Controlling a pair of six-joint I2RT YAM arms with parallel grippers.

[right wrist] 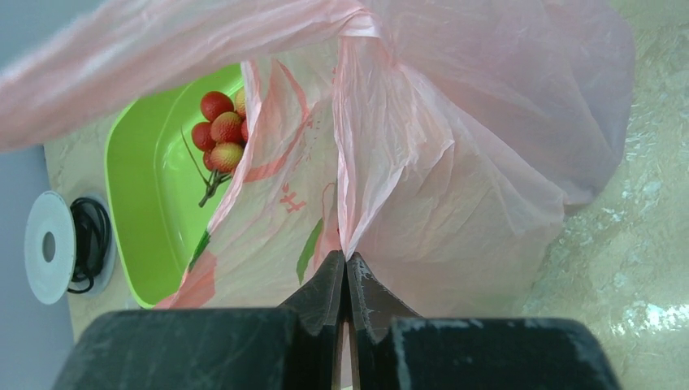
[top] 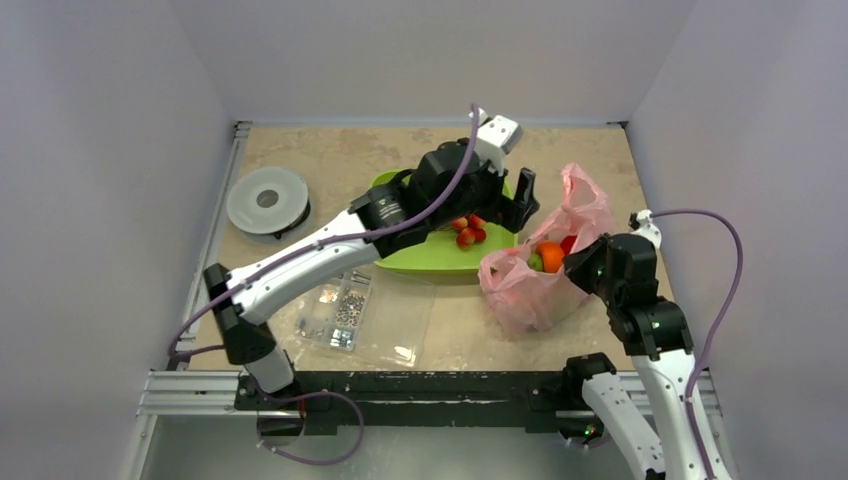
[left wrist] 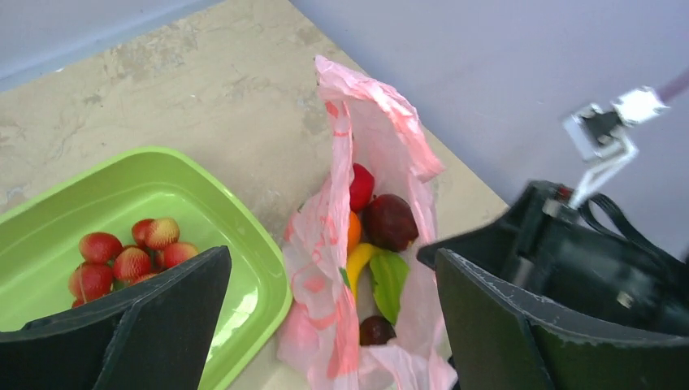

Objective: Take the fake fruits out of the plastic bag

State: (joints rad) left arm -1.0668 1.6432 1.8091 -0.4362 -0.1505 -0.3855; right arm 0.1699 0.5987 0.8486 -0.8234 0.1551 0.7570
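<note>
**Operator:** Two claws, two functions. What does each one do here?

**Technician:** The right claw (right wrist: 347,258) is pressed together on a fold of the plastic bag (right wrist: 455,162), pinching the thin film near the mouth. The likely purpose is to lift the rim, hold the opening accessible and stop the bag sliding on the tabletop (left wrist: 203,97).

**Operator:** And the left?

**Technician:** The left claw (left wrist: 329,256) is spread wide and grips nothing. It hangs above the green tray's right edge, just beside the bag's opening. Jaws that wide suit a descent onto a round fruit.

**Operator:** Where are the fake fruits (left wrist: 390,221)?

**Technician:** Some inside the bag: maroon, red, orange, a yellow banana and a green piece, packed touching. The tray holds only a berry cluster (left wrist: 122,260) — probably it is the drop-off point.
</note>
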